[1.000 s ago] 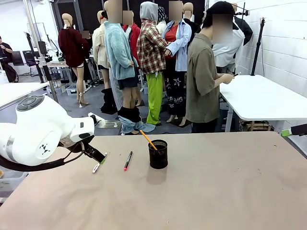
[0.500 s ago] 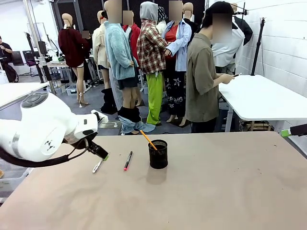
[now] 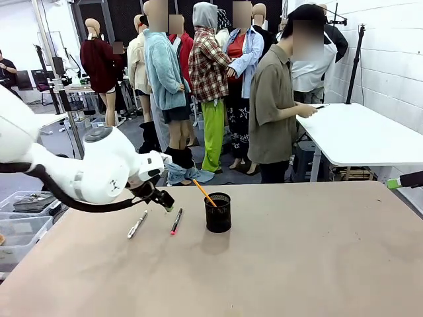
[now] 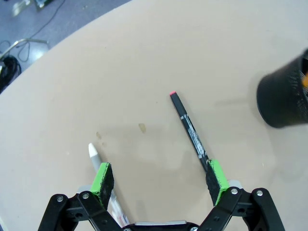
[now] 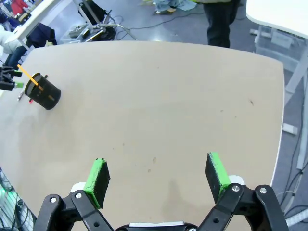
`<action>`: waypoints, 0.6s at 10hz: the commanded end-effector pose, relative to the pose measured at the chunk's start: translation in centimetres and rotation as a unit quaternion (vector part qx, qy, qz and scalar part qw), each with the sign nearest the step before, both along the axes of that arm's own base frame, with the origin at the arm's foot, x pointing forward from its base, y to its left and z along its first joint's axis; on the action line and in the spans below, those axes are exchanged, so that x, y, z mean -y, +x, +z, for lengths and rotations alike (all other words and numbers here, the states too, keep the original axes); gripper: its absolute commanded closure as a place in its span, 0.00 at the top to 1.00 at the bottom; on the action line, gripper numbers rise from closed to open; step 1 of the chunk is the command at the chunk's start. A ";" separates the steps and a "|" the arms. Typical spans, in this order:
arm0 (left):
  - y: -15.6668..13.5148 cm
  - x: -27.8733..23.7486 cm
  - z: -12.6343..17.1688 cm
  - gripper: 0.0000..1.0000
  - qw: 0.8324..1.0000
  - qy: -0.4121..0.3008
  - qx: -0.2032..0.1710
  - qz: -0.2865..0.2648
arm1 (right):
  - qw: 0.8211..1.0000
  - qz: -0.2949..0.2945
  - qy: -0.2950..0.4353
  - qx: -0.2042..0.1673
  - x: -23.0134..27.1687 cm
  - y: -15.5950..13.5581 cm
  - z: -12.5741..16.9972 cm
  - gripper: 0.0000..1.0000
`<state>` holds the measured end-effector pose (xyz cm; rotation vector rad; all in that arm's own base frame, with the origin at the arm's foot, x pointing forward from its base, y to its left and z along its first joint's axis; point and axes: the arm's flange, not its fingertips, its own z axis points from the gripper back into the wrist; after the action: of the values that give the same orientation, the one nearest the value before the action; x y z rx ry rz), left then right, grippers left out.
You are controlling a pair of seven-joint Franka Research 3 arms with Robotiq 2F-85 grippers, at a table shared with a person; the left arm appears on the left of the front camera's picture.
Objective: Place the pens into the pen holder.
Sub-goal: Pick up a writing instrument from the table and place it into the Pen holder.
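Tan table [image 3: 297,264]; a white table [image 3: 370,135] and a person [image 3: 271,119] stand beyond. The holder [image 3: 218,212], centre-left, has the pencil [image 3: 204,193] leaning left out of it; the left wrist view blurs and crops it. Marker [image 3: 176,221] and pen [image 3: 137,224] lie left of it, long axes near-to-far. The left gripper [image 4: 158,166] hangs spread by the marker's far end; the right gripper [image 5: 158,175] gapes, empty.

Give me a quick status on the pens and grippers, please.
Left gripper open, low between black marker and silvery-white pen, both flat on the table. Right gripper open, empty. Orange pencil already in the pen holder. Nothing blocking the holder.
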<state>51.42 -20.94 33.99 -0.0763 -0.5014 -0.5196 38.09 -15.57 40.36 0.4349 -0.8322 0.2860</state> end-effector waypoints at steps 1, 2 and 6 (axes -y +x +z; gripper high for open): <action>1.9 3.1 -1.8 1.00 0.999 -0.001 -0.034 0.017 | 1.000 0.003 -0.005 -0.004 0.0 0.0 -0.2 1.00; 2.3 3.9 -2.4 1.00 0.999 0.003 -0.042 0.022 | 1.000 0.003 -0.005 -0.004 0.0 0.0 -0.2 1.00; 3.6 4.9 -4.4 1.00 0.997 0.017 -0.057 0.046 | 1.000 0.003 -0.005 -0.004 0.0 0.0 -0.2 1.00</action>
<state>54.51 -24.91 29.66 -0.0856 -0.3851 -0.4496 38.09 -15.58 40.34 0.4351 -0.8321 0.2856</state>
